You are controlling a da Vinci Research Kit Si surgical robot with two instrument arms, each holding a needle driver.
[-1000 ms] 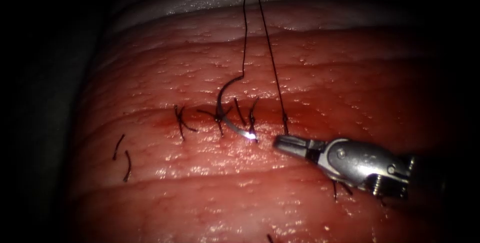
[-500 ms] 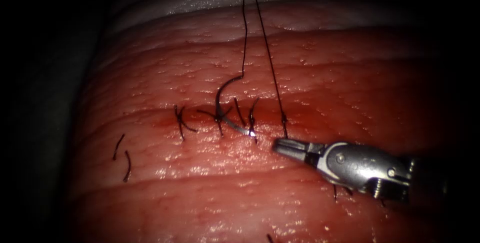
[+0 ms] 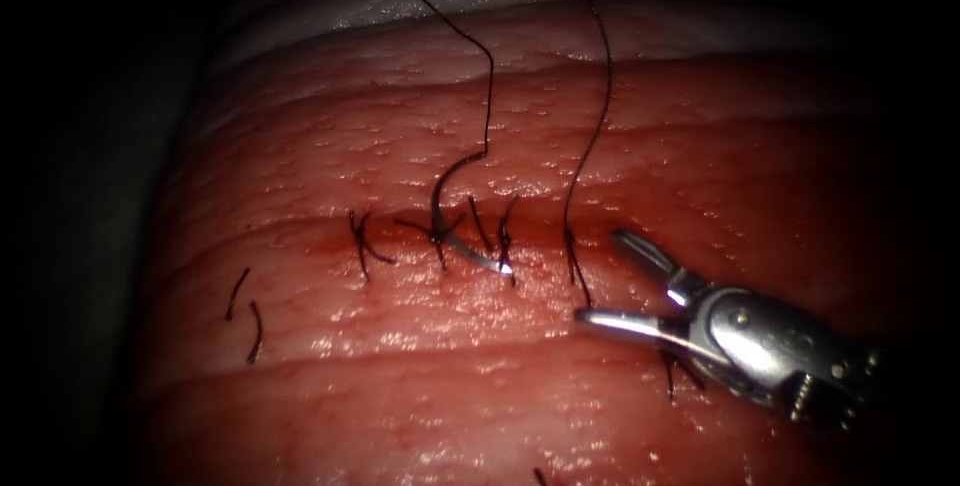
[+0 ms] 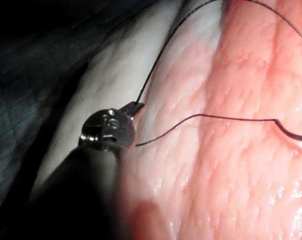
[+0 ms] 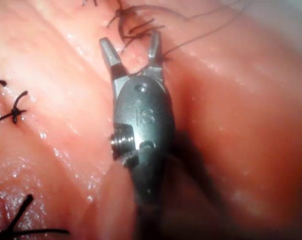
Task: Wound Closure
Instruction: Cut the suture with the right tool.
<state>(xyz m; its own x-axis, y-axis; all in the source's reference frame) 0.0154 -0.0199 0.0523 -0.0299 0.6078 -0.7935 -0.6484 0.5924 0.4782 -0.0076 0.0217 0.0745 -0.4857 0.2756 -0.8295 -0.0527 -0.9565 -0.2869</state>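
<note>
Jaws of right tool [image 3: 607, 279] spread, empty; left tool [image 4: 133, 108] pinches thread [image 3: 488, 86].

Right tool [image 5: 131, 46] body — stamped marks, roughly "iS".

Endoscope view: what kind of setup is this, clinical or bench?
Likely a bench suturing rig. A slab of tissue carries a stitched cut; a curved needle lies on it, held by neither tool. The right gripper is open; the left gripper holds thread.
</note>
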